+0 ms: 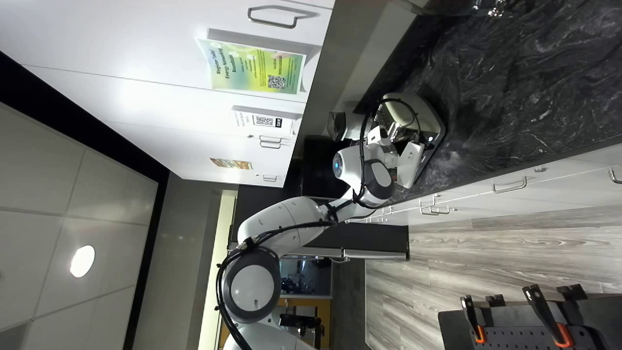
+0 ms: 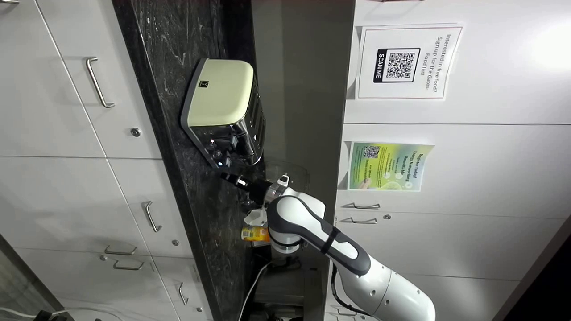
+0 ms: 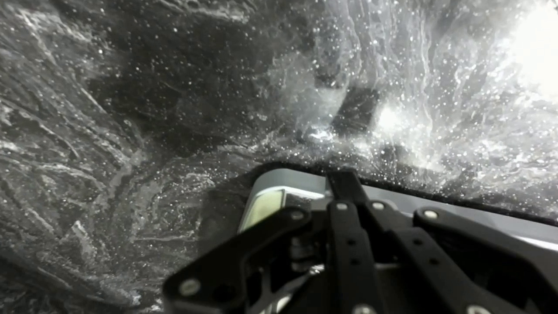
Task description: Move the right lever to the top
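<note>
The toaster (image 2: pixel 221 93) is cream-coloured with a chrome control face and stands on the dark counter; it also shows in an exterior view (image 1: pixel 413 112). In an exterior view two dark lever knobs, a nearer lever (image 2: pixel 233 142) and a farther lever (image 2: pixel 227 161), stick out of the chrome face. My gripper (image 2: pixel 225 176) is shut and points down beside that face, well above the counter. I cannot tell whether it touches. In the wrist view the gripper's fingertips (image 3: pixel 346 183) are together over the toaster's grey base edge (image 3: pixel 292 179). The gripper body hides most of the control face and levers there.
Dark marbled counter (image 2: pixel 174 58) surrounds the toaster. A clear container (image 2: pixel 287 171) and a yellow can (image 2: pixel 255 233) stand behind and beside my arm. White cabinets (image 1: pixel 170 97) with posters hang above. Drawers with handles lie below the counter's front edge.
</note>
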Tool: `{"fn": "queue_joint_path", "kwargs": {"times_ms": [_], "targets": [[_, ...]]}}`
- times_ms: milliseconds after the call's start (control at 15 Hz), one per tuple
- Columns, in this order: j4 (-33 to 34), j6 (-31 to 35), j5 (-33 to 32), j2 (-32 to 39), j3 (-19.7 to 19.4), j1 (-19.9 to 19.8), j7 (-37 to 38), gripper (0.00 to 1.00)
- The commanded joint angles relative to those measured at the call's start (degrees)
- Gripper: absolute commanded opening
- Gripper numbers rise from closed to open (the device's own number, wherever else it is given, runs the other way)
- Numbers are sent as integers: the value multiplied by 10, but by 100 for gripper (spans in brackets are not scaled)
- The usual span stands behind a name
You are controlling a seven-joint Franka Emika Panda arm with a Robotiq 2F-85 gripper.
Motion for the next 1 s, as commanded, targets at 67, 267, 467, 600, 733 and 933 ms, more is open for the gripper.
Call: {"fn": "queue_joint_path", "kwargs": {"times_ms": [67, 267, 467, 600, 733, 933], "targets": [[22, 48, 3, 44, 56, -63, -18, 0], [28, 63, -11, 67, 87, -98, -12, 0], [35, 68, -22, 83, 109, -124, -9, 0], [38, 70, -30, 92, 123, -138, -8, 0], [42, 73, -35, 99, 134, -150, -6, 0], [49, 74, -39, 111, 157, -169, -6, 0]]}}
